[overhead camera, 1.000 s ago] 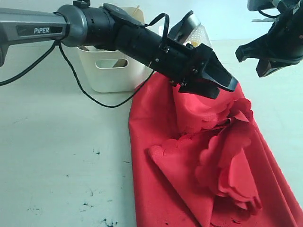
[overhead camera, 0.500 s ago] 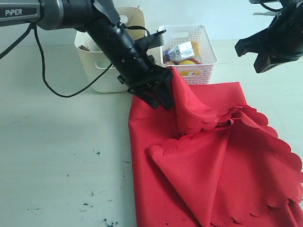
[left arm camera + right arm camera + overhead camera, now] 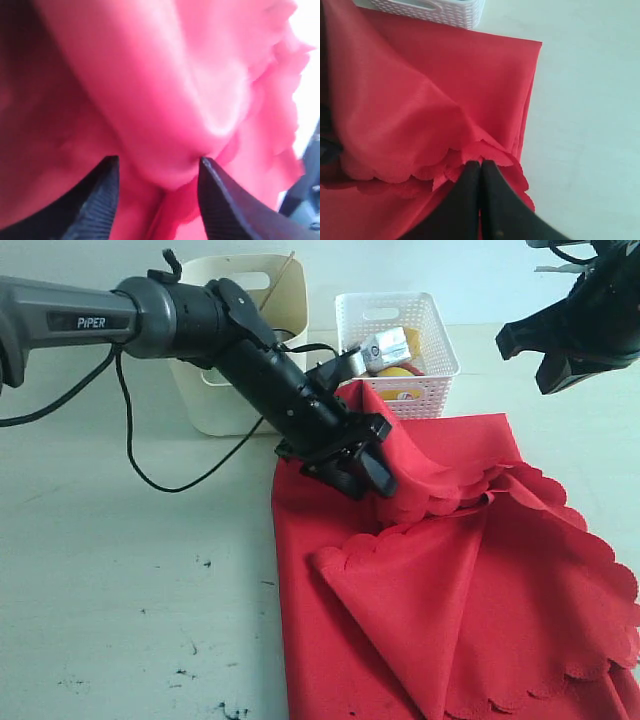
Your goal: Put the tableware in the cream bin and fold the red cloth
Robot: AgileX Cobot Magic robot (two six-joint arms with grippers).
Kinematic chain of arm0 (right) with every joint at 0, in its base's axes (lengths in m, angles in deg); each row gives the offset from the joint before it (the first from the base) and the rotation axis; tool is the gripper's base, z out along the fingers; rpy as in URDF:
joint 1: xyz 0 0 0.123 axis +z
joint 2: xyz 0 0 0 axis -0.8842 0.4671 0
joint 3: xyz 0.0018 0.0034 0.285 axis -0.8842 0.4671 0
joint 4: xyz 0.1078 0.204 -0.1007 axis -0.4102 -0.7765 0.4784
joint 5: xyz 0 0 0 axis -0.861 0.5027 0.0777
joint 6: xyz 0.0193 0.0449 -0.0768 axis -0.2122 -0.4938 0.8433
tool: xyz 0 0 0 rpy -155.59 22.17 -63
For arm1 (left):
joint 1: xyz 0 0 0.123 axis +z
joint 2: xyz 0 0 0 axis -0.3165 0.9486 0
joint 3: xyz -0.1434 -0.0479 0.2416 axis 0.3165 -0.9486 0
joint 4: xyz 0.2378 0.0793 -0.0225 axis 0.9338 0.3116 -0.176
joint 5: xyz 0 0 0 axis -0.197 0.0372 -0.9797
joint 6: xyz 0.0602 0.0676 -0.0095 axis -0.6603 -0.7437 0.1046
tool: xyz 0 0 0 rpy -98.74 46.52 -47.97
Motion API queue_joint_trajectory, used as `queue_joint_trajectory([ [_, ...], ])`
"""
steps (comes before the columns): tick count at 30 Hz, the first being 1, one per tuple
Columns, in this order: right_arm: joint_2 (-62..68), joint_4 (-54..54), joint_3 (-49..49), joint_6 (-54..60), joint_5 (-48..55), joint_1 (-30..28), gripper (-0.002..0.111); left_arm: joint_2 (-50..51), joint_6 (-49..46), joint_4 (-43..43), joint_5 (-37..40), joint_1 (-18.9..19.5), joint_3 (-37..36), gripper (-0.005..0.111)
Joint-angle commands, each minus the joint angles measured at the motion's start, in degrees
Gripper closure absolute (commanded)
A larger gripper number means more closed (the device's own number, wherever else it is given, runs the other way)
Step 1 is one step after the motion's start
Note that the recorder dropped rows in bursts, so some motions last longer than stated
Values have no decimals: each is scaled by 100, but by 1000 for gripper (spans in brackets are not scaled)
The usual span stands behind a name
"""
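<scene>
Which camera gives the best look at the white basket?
The exterior view: the white basket shows nearly whole, beyond the red cloth. The right wrist view catches only a strip of its lattice wall; the left wrist view shows none of it.

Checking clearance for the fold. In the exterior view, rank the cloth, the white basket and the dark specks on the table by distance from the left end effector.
1. Cloth: right at the left end effector, bunched between its open jaws.
2. Basket: just past the cloth's far edge, toward the back of the view.
3. Specks: farthest, on the table at the front left.
</scene>
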Motion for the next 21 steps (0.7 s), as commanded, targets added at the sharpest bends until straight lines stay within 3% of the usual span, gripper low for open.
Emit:
queue_joint_trajectory([
  [1, -53, 0, -39, 58, -40, -15, 108, 207, -571, -1352, -166, -108, -18, 59],
  [6, -53, 0, -39, 68, -25, -15, 108, 485, -2484, -3915, -207, -394, 245, 59],
  [9, -53, -91, -39, 98, 35, -15, 108, 475, -3074, -4368, 231, -333, 583, 59],
  [13, -53, -90, -39, 98, 24, -15, 108, 404, -2526, -3881, 659, 55, 741, 59],
  [17, -53, -103, -39, 110, -2, -15, 108, 264, -1787, -2388, 659, 198, 730, 64],
  [21, -8, -517, -39, 528, 9, -15, 108, 96, -1159, -855, 659, 128, 730, 82],
])
